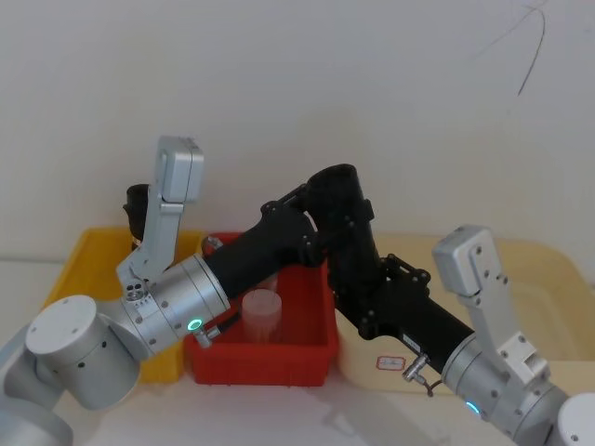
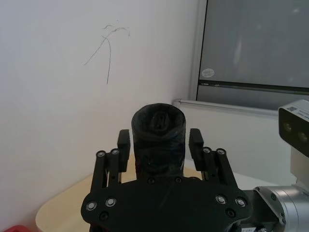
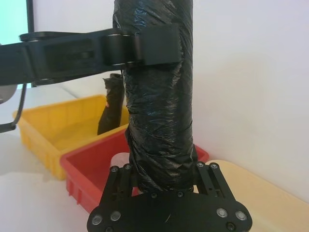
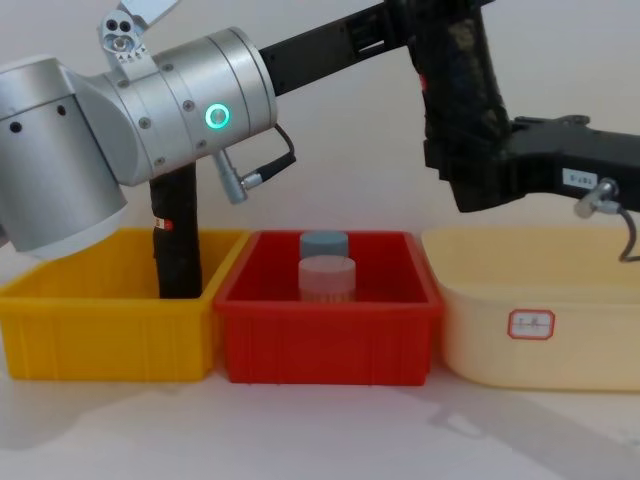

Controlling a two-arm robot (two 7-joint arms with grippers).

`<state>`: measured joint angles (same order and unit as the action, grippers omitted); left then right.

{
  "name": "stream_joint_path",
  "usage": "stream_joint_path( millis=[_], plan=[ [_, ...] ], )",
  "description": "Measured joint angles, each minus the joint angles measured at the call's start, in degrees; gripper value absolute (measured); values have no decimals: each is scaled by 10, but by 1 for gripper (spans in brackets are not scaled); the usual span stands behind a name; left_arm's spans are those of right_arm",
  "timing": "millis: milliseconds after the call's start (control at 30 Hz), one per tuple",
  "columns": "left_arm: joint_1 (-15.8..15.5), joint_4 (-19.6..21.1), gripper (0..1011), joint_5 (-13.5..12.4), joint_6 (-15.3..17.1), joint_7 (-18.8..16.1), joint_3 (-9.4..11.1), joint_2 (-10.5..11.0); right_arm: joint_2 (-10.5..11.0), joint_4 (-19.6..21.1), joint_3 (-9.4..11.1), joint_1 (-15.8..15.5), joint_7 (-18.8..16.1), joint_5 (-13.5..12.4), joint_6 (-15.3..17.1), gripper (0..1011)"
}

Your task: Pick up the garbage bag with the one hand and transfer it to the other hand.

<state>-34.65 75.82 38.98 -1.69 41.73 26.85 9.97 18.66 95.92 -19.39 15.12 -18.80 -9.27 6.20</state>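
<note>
Bag [image 4: 458, 95] upright over the red bin [image 4: 325, 340], mid-handover! Left gripper [image 2: 160, 144] lets go of its top and right gripper [image 3: 161, 176] pinches its base, so I reckon neither release drops it.

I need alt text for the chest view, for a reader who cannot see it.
The rolled black garbage bag is held in the air, the right pincer gripping its lower part. Below stand a yellow bin with a second roll, a red bin with two jars, and a cream tub.
</note>
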Motion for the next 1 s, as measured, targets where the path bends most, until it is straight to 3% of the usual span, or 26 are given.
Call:
stream_joint_path(
  millis=[367,1000],
  plan=[
    [0,0,1001,0,0,0,0,0,-1,-13,25,2,16,-4,8,538],
    [0,0,1002,0,0,0,0,0,-9,-103,91,38,73,-1,30,538]
  ],
)
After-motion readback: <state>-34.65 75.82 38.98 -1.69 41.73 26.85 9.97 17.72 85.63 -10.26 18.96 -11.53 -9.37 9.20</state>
